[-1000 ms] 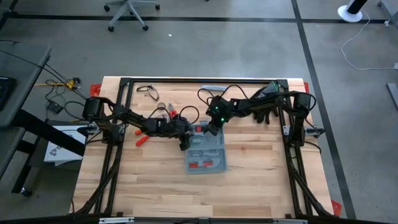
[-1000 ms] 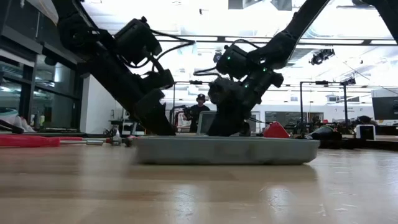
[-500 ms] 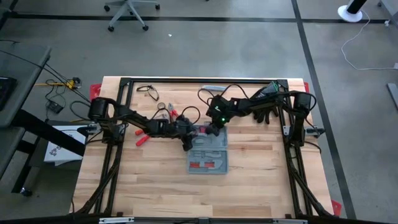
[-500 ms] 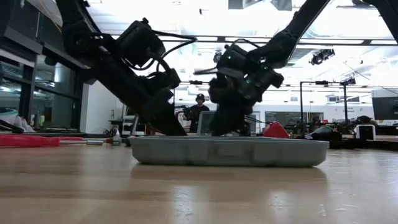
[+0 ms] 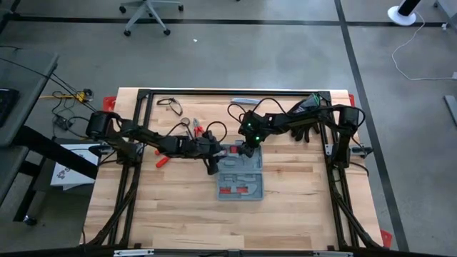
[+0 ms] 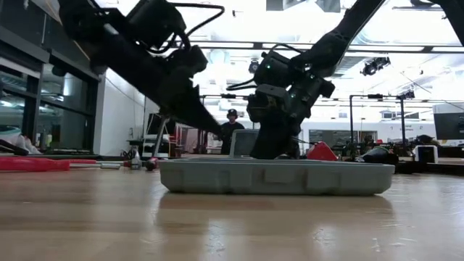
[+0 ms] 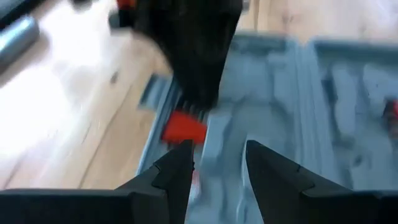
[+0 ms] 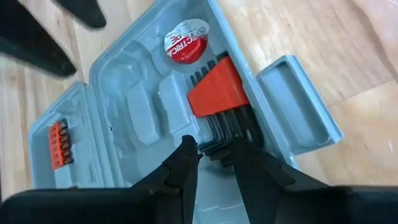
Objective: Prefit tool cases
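The blue-grey tool case lies open and flat on the wooden table, with moulded slots, a red bit strip and a round red sticker. A hex key set with a red holder lies in the case's far half. My right gripper is over that half, part open around the set's black keys. My left gripper is open just above the case's far left corner and touches nothing. My right gripper has the black keys of the hex key set between its two fingers, just below the red holder. The fingers slant down from the table's far side. The set lies in the case's moulded slot, not lifted.
Red-handled tools and pliers lie left of the case. Black gloves lie at the far right, and a slim grey bar and a black cord at the far edge. The near half of the table has free room.
The case has slid a little toward the table's right edge and turned squarer to the table. My left gripper has risen from the case's far left corner. My right gripper has stayed over the case's far half.
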Available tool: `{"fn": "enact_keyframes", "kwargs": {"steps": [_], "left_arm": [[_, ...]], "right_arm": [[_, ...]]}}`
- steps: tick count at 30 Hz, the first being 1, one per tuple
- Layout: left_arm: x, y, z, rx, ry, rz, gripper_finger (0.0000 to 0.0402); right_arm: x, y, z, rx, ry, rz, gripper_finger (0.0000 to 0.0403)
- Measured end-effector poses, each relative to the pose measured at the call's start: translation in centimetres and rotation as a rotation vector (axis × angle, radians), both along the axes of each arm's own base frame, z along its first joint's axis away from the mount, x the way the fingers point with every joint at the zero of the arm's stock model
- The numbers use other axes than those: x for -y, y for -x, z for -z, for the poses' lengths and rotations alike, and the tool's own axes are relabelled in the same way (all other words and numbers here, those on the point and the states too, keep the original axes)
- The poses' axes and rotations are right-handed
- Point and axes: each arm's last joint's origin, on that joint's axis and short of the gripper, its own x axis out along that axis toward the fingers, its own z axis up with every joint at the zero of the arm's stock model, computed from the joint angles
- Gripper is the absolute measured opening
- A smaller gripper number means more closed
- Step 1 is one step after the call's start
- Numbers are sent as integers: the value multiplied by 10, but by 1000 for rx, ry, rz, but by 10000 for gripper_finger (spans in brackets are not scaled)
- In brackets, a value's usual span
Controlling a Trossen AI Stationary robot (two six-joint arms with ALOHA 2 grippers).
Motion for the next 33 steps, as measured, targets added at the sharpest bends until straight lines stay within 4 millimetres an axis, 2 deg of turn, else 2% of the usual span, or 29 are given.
{"fn": "enact_keyframes", "kwargs": {"steps": [7, 14, 33], "left_arm": [[-1, 14, 14, -190, 49, -80, 140], [6, 14, 15, -168, 64, -66, 140], [20, 10, 30, -168, 145, -68, 140]], "right_arm": [[0, 1, -2, -2, 16, 5, 99], [1, 6, -18, -4, 85, 34, 99], [-7, 10, -13, -103, 130, 44, 99]]}}
